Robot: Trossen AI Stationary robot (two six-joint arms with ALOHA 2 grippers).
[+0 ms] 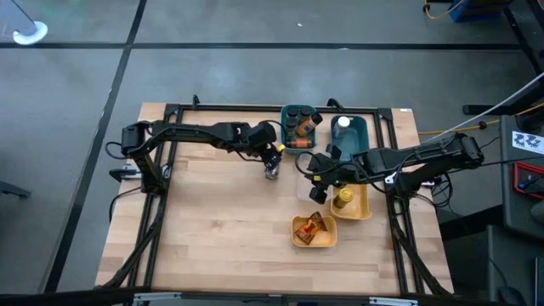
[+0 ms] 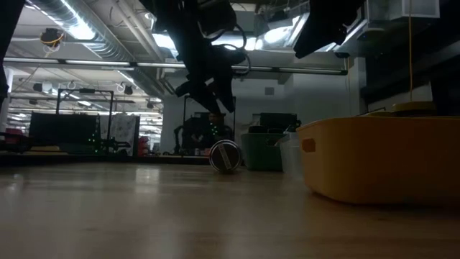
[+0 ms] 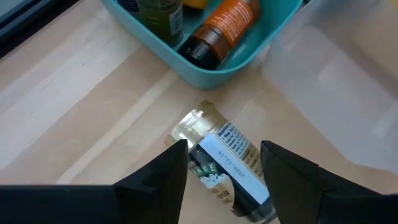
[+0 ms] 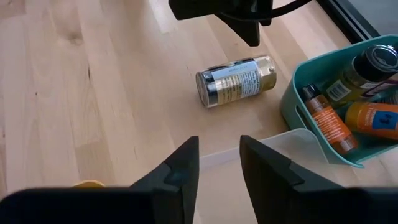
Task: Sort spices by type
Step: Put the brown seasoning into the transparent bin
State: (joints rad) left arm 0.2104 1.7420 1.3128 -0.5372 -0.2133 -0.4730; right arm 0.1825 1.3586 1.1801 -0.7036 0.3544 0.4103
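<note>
A small glass spice jar (image 3: 227, 168) with a dark and white label lies on its side on the wood table, also seen as the jar (image 1: 272, 171) (image 4: 236, 81) (image 2: 225, 156). My left gripper (image 3: 224, 147) (image 1: 274, 158) hovers just above it, open, one finger on each side of the jar, apart from it in the low view. My right gripper (image 4: 219, 144) (image 1: 317, 175) is open and holds nothing, to the jar's right over a clear bin (image 4: 298, 149). Several bottles lie in a teal bin (image 1: 298, 127) (image 3: 205, 62).
A second teal bin (image 1: 350, 132) holds a white-lidded bottle. A yellow bin (image 1: 353, 204) (image 2: 381, 158) holds a yellow-lidded bottle, and a smaller yellow bin (image 1: 313, 230) holds orange-brown packets. All bins stand on the table's right half; bare wood lies to the left and near side.
</note>
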